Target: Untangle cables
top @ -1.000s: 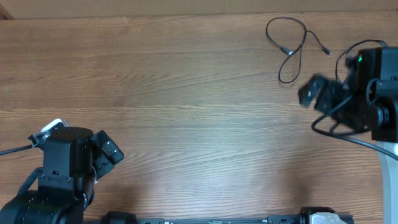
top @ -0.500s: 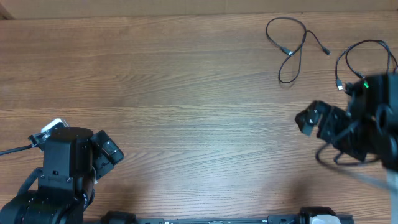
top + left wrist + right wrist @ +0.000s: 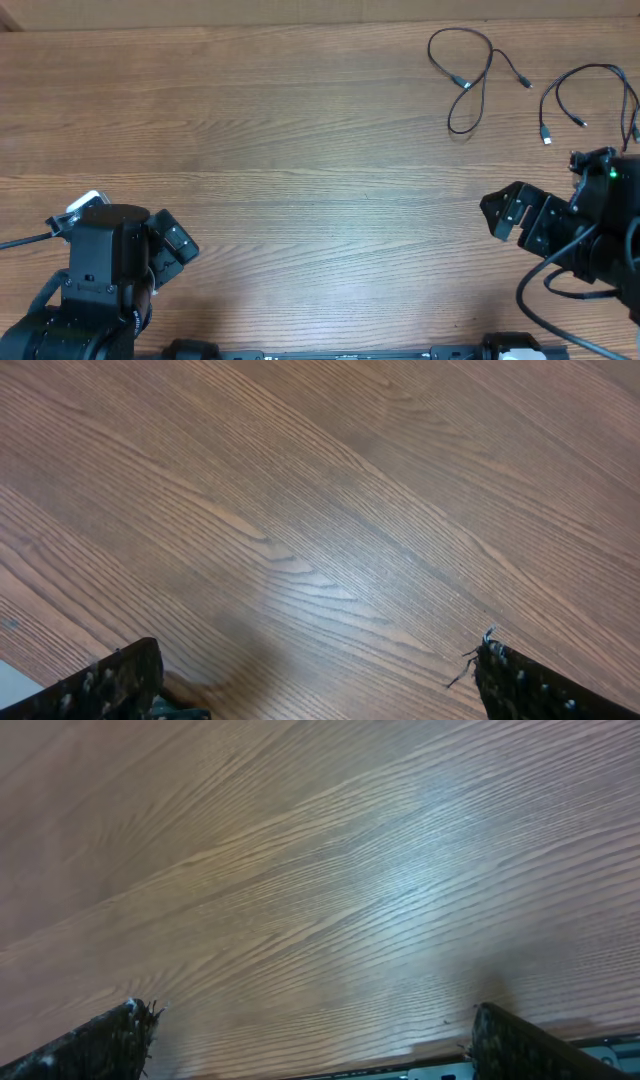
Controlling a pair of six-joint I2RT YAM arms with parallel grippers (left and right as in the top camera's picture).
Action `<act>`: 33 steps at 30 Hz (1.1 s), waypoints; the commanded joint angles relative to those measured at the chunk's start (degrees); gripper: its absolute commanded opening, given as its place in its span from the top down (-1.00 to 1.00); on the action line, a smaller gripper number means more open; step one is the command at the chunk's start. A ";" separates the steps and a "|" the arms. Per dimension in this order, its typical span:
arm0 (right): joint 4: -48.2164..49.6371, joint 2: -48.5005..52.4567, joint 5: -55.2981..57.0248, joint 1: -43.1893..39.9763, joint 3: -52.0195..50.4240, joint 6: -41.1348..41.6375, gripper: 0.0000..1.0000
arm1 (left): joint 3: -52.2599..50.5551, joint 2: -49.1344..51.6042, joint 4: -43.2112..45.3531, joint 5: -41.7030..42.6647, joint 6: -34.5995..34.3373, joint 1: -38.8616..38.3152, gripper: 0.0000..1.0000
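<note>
While both arms rest near the front edge of the brown wood-grain counter (image 3: 300,180), you see the left fingers (image 3: 110,685) spread fully wide, holding nothing; the right fingers (image 3: 100,1040) likewise. Locate one thin black looped cable (image 3: 460,82) at the far right of the counter. A second thin black cable (image 3: 590,67) lies just beside it, apparently not touching.

Looks down on a brown wood-grain worktop (image 3: 330,480), grain slanting from upper left to lower right. Soft glare near the middle. Black fingers (image 3: 118,682) spread wide, tips at both bottom corners, wood showing between. Pale sliver at lower left edge.
</note>
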 commanded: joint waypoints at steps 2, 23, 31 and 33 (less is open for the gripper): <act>0.24 -0.09 -0.48 0.33 -0.22 0.04 -1.00 | 0.70 -0.02 0.07 0.02 -0.72 0.26 -0.99; 0.24 0.07 -0.48 0.33 -0.22 0.04 -1.00 | 0.70 0.00 0.07 0.02 -0.72 0.26 -0.99; 0.26 0.61 -0.48 0.33 -0.22 0.04 -1.00 | 0.70 -0.02 0.07 0.02 -0.72 0.26 -0.99; 0.26 0.81 -0.48 0.33 -0.22 0.04 -1.00 | 0.70 -0.02 0.07 0.02 -0.72 0.26 -0.99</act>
